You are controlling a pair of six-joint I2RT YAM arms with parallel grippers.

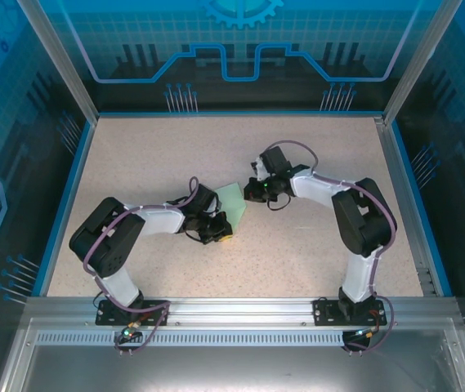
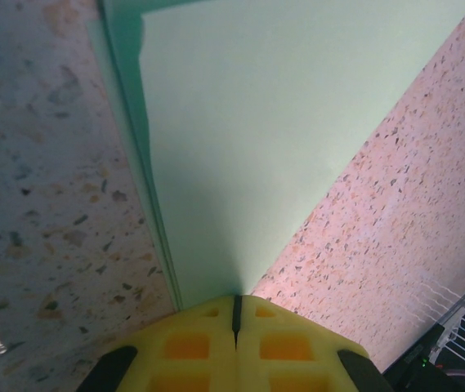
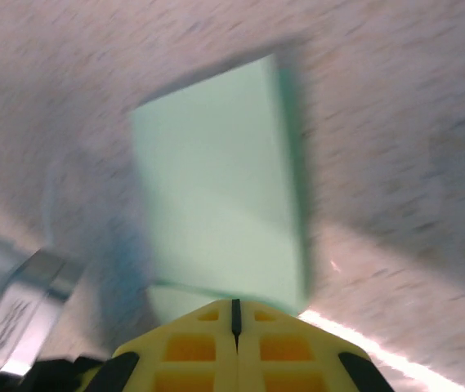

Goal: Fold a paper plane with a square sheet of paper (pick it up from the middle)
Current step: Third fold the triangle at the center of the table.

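The square sheet of paper (image 1: 232, 199) is pale mint green and lies folded on the speckled table between the two arms. In the left wrist view the paper (image 2: 240, 131) narrows to a corner that ends right at my left gripper (image 2: 236, 304). Its yellow fingers (image 2: 187, 343) are shut together, and layered fold edges run along the paper's left side. My left gripper (image 1: 227, 225) sits at the paper's near edge. My right gripper (image 1: 250, 193) is at its right edge. In the blurred right wrist view the paper (image 3: 216, 188) lies just past my shut right gripper (image 3: 235, 309).
The speckled table (image 1: 314, 253) is bounded by a blue rim and clear walls (image 1: 69, 82) on three sides. A metal rail (image 1: 232, 309) with both arm bases runs along the near edge. A metal part (image 3: 15, 306) shows at the lower left of the right wrist view.
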